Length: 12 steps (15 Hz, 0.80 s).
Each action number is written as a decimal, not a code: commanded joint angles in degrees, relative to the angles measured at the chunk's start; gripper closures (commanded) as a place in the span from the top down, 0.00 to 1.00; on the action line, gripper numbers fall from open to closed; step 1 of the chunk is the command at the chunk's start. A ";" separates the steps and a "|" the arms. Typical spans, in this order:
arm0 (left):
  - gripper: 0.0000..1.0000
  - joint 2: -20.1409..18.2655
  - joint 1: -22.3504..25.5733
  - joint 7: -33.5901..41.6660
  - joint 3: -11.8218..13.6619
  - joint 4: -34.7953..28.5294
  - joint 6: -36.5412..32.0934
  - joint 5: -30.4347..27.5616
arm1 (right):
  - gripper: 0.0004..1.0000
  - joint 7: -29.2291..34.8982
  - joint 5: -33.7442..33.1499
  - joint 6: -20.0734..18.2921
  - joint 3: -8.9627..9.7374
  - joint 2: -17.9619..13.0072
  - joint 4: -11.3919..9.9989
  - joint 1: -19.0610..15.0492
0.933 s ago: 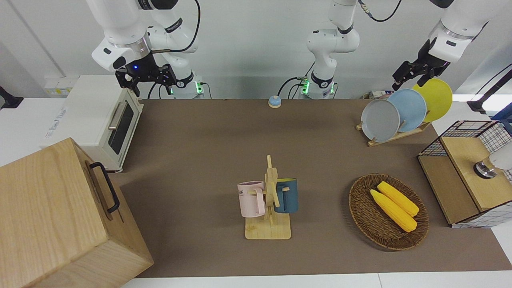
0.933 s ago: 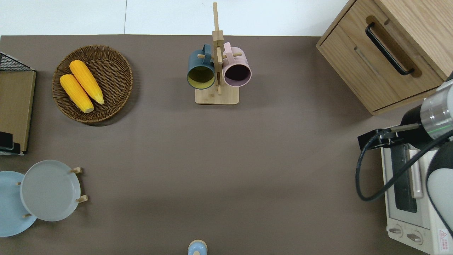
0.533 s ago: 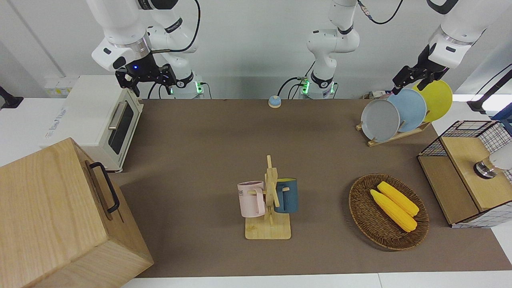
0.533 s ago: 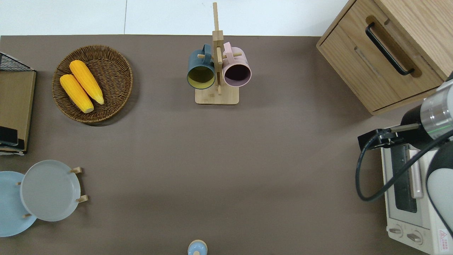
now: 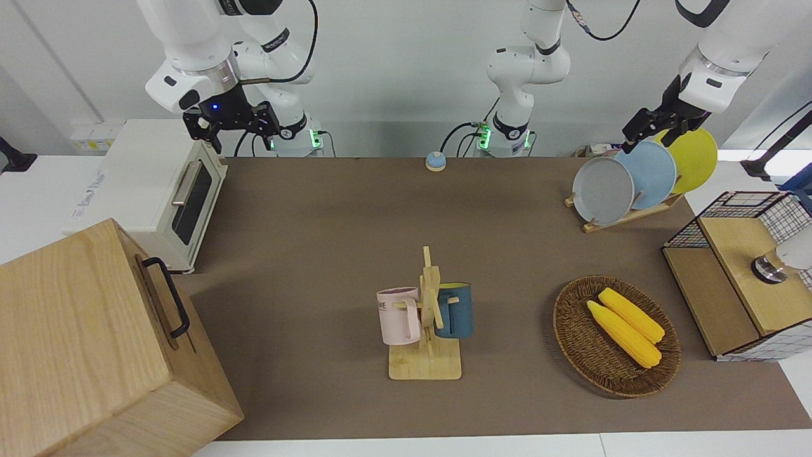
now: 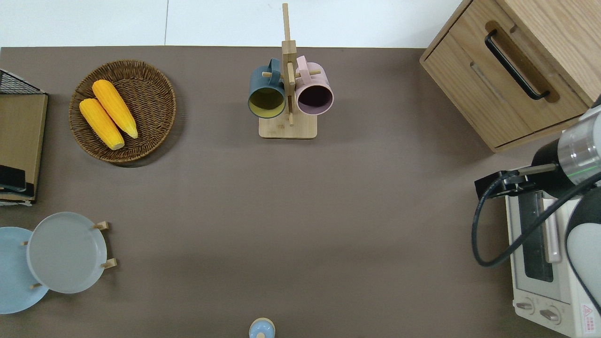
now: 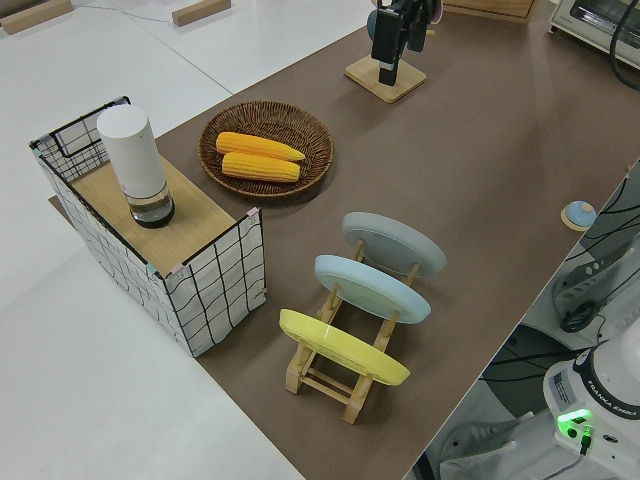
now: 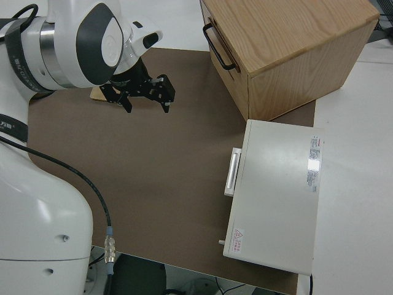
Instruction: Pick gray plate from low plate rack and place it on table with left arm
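Matte brown covering with white edges forms the surface point(image 5: 330, 216) on which everything stands.

Task item: the gray plate point(image 5: 602, 190) is round, plain pale gray, with a shallow raised rim. It leans tilted in the slot of the low plate rack point(image 5: 625, 218) that lies toward a corner of the surface. The rack is light natural wood with slanted rails and short upright pegs, and it stands at my left arm's end, near the robots' edge. It holds three plates in a row: the gray plate, then a light blue plate point(image 5: 650, 172), then a yellow plate point(image 5: 690, 155).

My left pincer point(image 5: 642, 124) hangs in the air near the upper rims of the light blue and yellow plates and holds nothing. Its fingers are spread fully open. My right arm is parked; its pincer point(image 8: 146, 92) is spread open and empty, with a blue light lit at the wrist.

Writing: the white toaster oven point(image 5: 152, 190) carries small print on its top and a red warning label at one corner, neither legible. The pink mug point(image 5: 399, 315) bears dark letters too small to read.

Count:
- plates: 3
- mugs on the mug tree point(image 5: 429, 317): 2, the pink mug and a dark blue mug point(image 5: 455, 310)
- corn cobs point(image 5: 625, 327) in the wicker basket point(image 5: 590, 362): 2
- wooden cabinet point(image 5: 95, 343) with a black handle: 1
- wire basket point(image 7: 200, 270) with a wooden lid: 1, carrying a white cylinder point(image 7: 135, 165)
- small blue bell point(image 5: 435, 161) at the robots' edge: 1
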 commanded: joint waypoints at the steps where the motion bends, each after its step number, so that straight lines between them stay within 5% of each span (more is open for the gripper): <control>1: 1.00 0.23 0.00 -0.56 0.09 0.59 0.28 0.66 | 0.98 0.73 -0.38 -0.82 1.34 -0.14 0.55 -1.47; 12: 1.00 1.63 -0.70 -0.30 0.44 0.41 0.28 4.34 | 0.98 0.73 -0.38 -0.82 1.34 -0.14 0.55 -1.47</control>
